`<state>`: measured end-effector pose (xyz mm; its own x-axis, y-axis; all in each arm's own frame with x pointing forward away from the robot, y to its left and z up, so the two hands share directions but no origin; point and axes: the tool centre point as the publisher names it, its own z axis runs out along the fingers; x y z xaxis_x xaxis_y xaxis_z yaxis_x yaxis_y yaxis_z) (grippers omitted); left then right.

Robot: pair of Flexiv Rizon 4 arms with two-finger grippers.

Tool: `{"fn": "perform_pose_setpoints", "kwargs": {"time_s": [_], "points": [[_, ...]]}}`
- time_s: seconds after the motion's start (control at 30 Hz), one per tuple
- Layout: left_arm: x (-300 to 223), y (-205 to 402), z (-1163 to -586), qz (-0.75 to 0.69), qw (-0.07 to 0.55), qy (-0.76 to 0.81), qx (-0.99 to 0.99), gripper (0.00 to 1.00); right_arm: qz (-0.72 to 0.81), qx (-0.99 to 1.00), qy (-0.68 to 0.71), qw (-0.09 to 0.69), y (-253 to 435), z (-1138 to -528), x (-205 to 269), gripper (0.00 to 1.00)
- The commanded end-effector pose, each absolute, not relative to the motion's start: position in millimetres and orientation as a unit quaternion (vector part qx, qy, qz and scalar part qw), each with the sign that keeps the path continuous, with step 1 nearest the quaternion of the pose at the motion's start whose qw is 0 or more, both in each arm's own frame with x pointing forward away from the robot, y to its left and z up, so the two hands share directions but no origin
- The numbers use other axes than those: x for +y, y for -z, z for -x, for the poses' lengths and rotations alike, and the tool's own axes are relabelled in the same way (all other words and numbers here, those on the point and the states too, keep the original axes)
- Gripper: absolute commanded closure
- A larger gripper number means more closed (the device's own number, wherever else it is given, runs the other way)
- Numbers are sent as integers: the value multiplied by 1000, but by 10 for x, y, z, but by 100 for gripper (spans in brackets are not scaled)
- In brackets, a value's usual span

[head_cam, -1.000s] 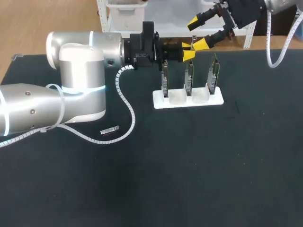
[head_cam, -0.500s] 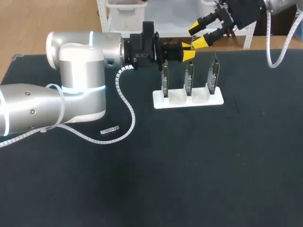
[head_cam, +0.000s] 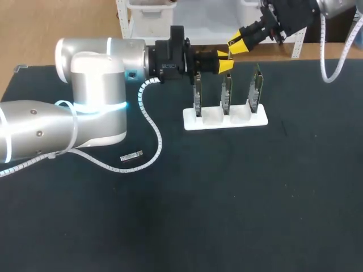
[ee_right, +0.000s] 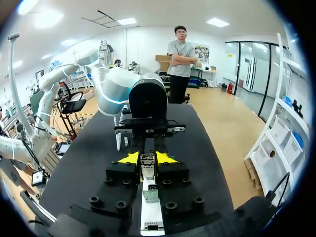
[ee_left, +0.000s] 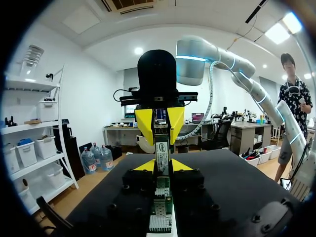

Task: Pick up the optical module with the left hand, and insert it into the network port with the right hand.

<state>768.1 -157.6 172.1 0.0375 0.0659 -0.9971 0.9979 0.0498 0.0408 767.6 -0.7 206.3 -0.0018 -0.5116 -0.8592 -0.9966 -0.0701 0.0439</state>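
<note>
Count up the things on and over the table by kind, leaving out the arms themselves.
Upright cards: 3
White rack holding them: 1
Optical modules: 2, one in the left gripper at, and one lying on the table
Total: 6

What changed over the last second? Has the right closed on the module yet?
The right gripper closed: its fingers went from wide open to together, just above the left gripper. The wrist views show it now shut on the optical module, which the left gripper also holds. The left gripper, the white stand with its three boards and the small metal piece on the table stayed put.
</note>
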Motion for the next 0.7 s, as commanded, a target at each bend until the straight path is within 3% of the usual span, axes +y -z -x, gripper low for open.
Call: {"fn": "perform_pose_setpoints", "kwargs": {"time_s": [0.03, 0.07, 0.1, 0.7], "points": [[-1582, -1731, -7669, -514, 505, 461, 518, 100, 627, 602, -374, 324, -2047, -7691, -12, 100], [-1582, -1731, -7669, -514, 505, 461, 518, 54, 627, 602, -374, 324, -2047, -7691, -13, 100], [-1582, -1731, -7669, -514, 505, 461, 518, 0, 627, 602, -374, 324, -2048, -7691, -14, 100], [-1575, -1748, -7648, -512, 506, 460, 519, 0, 620, 606, -376, 328, -2042, -7706, -33, 100]]}}
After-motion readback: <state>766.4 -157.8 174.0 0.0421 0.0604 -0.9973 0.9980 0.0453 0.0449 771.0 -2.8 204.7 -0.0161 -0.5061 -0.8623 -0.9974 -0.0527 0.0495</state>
